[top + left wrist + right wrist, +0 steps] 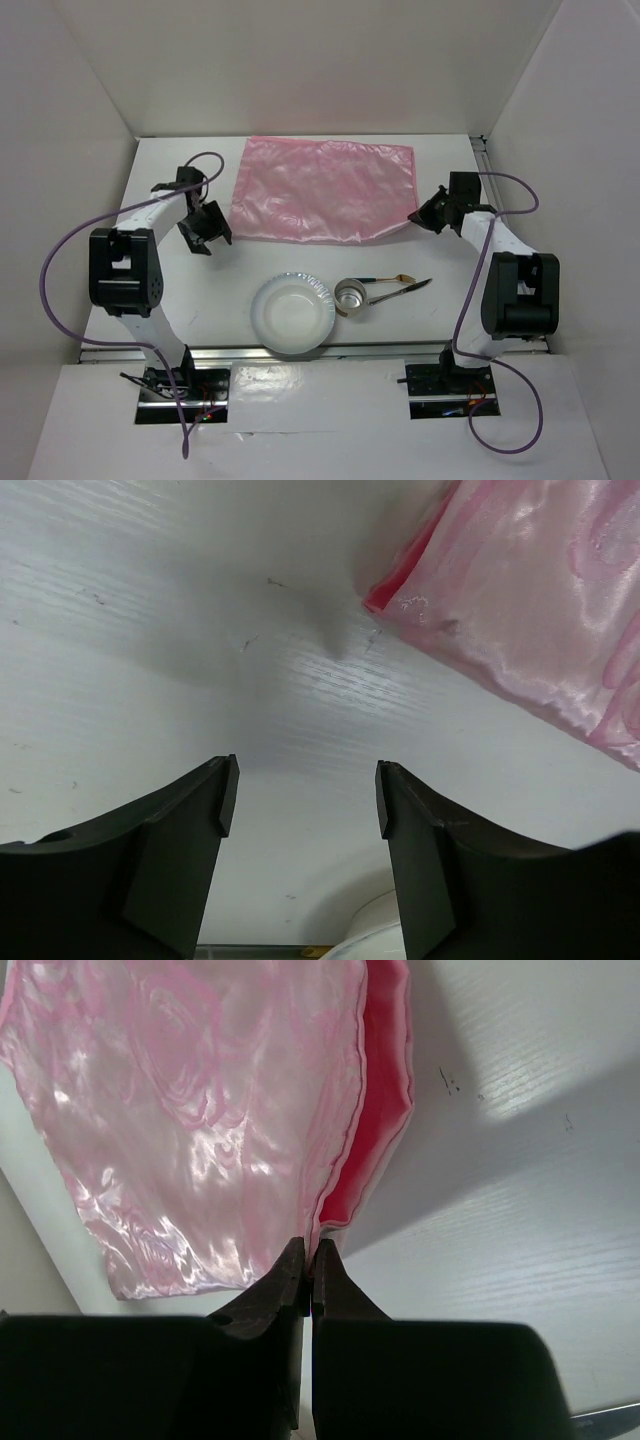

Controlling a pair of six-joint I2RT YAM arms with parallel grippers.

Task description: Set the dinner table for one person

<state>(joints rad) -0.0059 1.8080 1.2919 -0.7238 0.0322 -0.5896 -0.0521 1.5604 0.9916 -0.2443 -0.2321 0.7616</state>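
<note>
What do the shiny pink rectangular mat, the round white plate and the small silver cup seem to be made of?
The shiny pink rectangular mat looks like thin glossy plastic or coated fabric: it wrinkles and gleams. The round white plate, glossy with a seemingly fluted rim, is probably ceramic or hard plastic. The small silver cup reflects light, so it is likely metal.

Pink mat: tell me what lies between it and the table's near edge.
The white plate, the cup and the cutlery lie between the mat and the near edge. The right gripper is shut on the mat's right corner.
</note>
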